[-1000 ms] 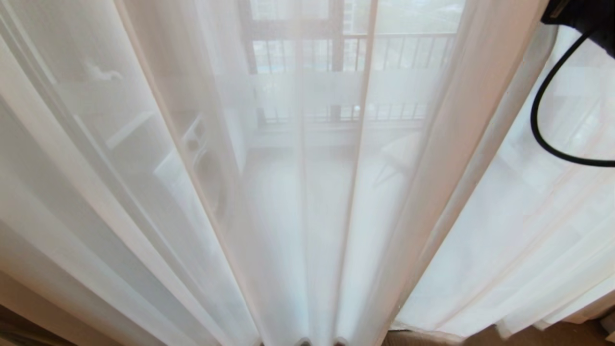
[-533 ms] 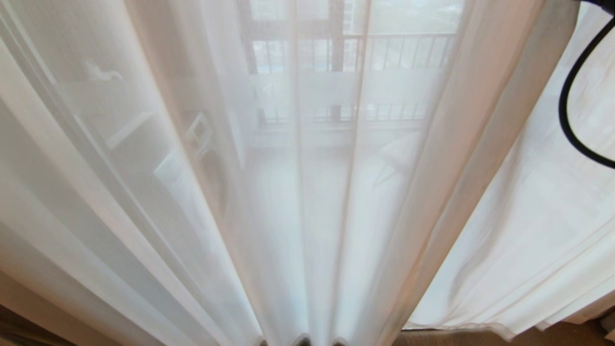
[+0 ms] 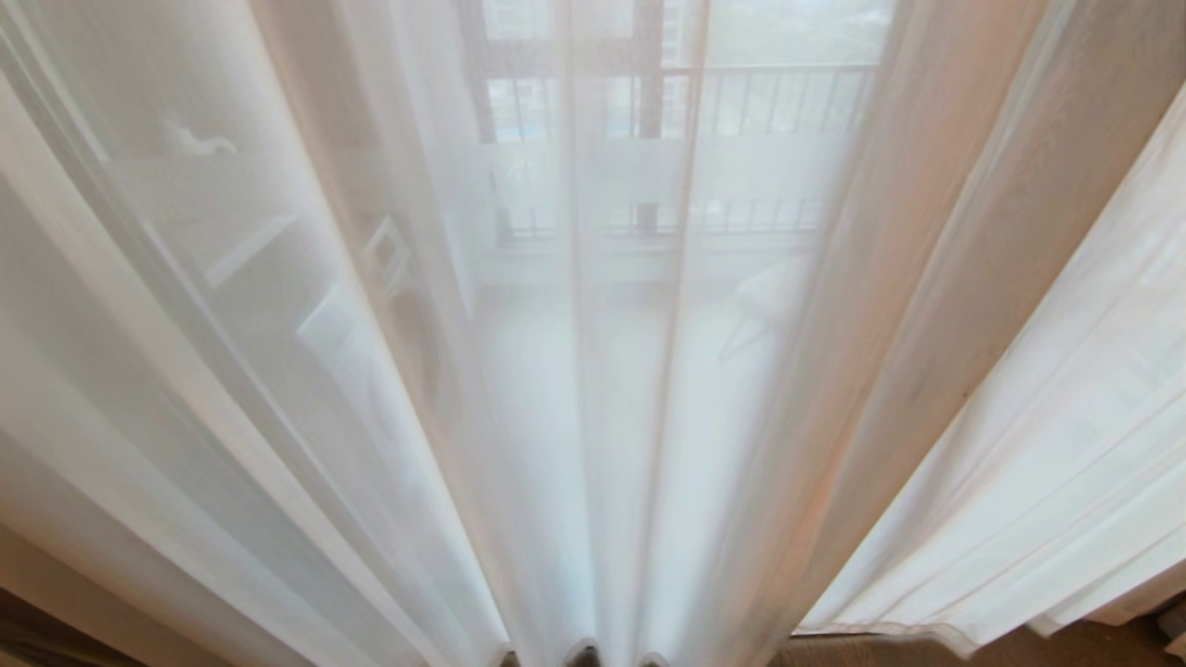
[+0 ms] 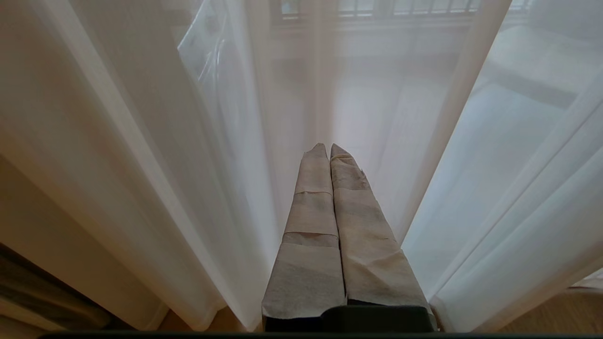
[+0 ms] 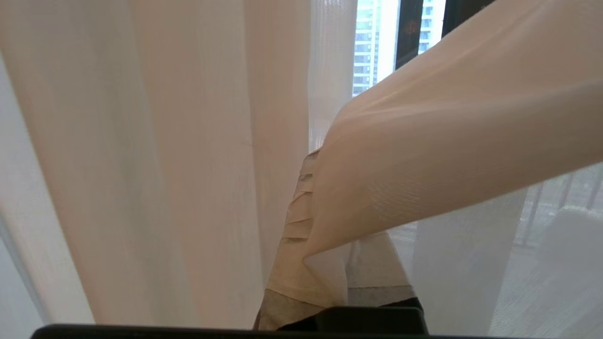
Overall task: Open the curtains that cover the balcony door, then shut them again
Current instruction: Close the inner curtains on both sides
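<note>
The white sheer curtains (image 3: 593, 398) hang in pleats across the whole head view, and neither arm shows there. Through them I make out the dark frame of the balcony door (image 3: 649, 93); the same frame (image 5: 408, 28) shows bare past the fabric in the right wrist view. My right gripper (image 5: 320, 157) is shut, its tape-wrapped fingers (image 5: 297, 212) pushed in among the pleats. A taut fold of sheer (image 5: 447, 141) lies across them; whether any fabric is pinched does not show. My left gripper (image 4: 328, 147) is shut and empty, pointing at the sheer (image 4: 226, 141) low near the floor.
A dark-barred railing (image 3: 788, 97) and pale shapes on the balcony show dimly through the fabric. Wooden floor (image 3: 1093, 644) peeks out under the hem at the lower right. A denser beige fold (image 3: 56, 593) hangs at the lower left.
My right arm and its black cable have left the head view at the upper right. The sheer folds on the right have been drawn farther right.
</note>
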